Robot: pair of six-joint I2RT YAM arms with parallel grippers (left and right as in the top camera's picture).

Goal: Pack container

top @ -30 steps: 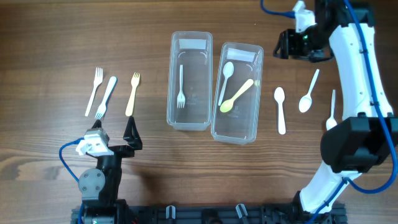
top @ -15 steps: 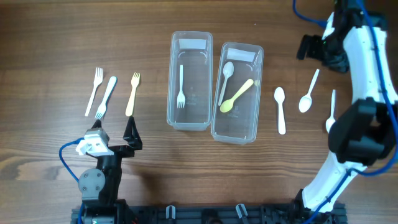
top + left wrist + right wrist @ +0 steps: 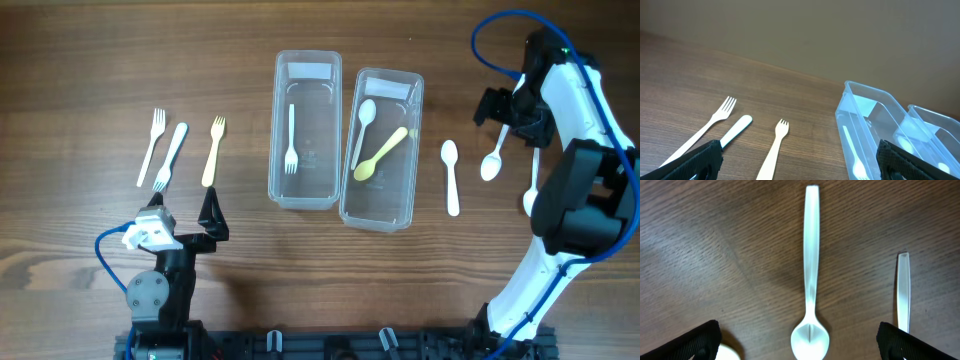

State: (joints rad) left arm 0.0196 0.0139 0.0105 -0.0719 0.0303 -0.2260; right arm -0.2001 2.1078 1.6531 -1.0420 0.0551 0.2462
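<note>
Two clear containers stand mid-table. The left container holds a white fork. The right container holds a white spoon and a yellow spoon. Three white spoons lie to the right: one beside the container, a middle one, an outer one. My right gripper is open and empty above the middle spoon, its bowl between the fingertips. My left gripper is open and empty near the front left.
Two white forks and a yellow fork lie at the left, just beyond my left gripper; they show in the left wrist view, the yellow fork nearest. The outer spoon's handle lies right of the middle spoon.
My right arm has swung from beside the right container's back right corner to the right and forward, ending over the white spoons. My left arm has not moved.
</note>
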